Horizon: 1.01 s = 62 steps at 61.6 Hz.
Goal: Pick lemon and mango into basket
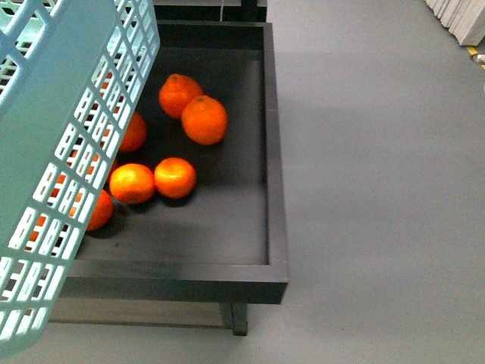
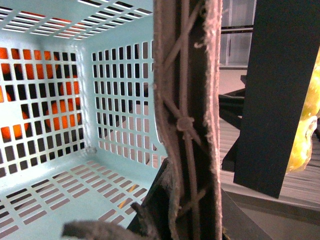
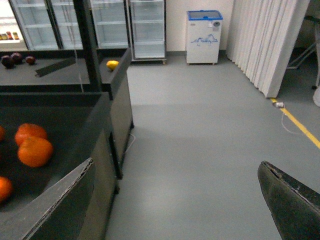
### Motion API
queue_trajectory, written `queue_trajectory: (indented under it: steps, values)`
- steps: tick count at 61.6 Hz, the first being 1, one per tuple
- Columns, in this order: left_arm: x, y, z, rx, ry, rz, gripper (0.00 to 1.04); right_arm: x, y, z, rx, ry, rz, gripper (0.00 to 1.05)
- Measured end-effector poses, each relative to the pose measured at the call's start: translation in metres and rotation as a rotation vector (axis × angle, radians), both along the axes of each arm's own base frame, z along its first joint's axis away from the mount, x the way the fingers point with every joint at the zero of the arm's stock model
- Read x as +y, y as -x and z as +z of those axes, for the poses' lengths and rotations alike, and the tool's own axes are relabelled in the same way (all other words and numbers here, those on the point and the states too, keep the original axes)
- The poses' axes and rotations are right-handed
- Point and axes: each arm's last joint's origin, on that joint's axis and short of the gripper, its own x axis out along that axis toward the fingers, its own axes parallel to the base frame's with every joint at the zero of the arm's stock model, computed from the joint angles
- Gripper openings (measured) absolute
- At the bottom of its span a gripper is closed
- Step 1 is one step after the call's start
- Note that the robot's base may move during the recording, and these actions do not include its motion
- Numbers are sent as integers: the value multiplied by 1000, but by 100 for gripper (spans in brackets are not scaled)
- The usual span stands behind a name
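My left hand (image 2: 192, 220) is clenched on the brown ribbed handle (image 2: 187, 120) of the basket (image 1: 53, 152). In the left wrist view the handle runs top to bottom through the middle of the frame, close against the lens, with dark parts of the hand on either side of it at the bottom edge. The basket hangs tilted across the upper left of the front view, its slotted teal wall slanting down to the lower left corner. Its inside fills the left half of the left wrist view, and orange shows through the slots of the far wall.

Under and beside the basket, the dark tabletop (image 1: 273, 189) carries the tangerines (image 1: 204, 119). Two touch each other near the top centre of the front view, two more sit side by side lower down, and others are partly hidden behind the basket wall. Grey floor (image 1: 379, 189) takes up the right half of that view.

My right hand (image 3: 172, 205) is released. Its two dark fingers (image 3: 292, 205) stand wide apart in the lower corners of the right wrist view, with only floor between them. In the upper left of that view a small yellow fruit (image 3: 112, 64) lies on a farther dark tabletop, well apart from both hands and from the basket. It is too small for me to tell whether it is the lemon or the mango. A pale yellow shape (image 2: 306, 125) at the right edge of the left wrist view is too blurred for me to name
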Motion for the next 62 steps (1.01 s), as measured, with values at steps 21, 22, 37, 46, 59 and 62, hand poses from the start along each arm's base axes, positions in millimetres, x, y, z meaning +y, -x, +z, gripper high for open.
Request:
queue_trajectory:
  steps: [21,22,37,46,59,62]
  values:
    - [0,0,0,0,-1,-2,6,0,0,0,0,0,-1,96]
    - [0,0,0,0,-1,-2,6,0,0,0,0,0,-1,96]
    - [0,0,0,0,0,-3,6,0,0,0,0,0,-1,96]
    - [0,0,0,0,-2,-2,6,0,0,0,0,0,-1,96]
    - [0,0,0,0,-1,-2,6,0,0,0,0,0,0,96]
    - [0,0,0,0,-1,-2,6,0,0,0,0,0,0,96]
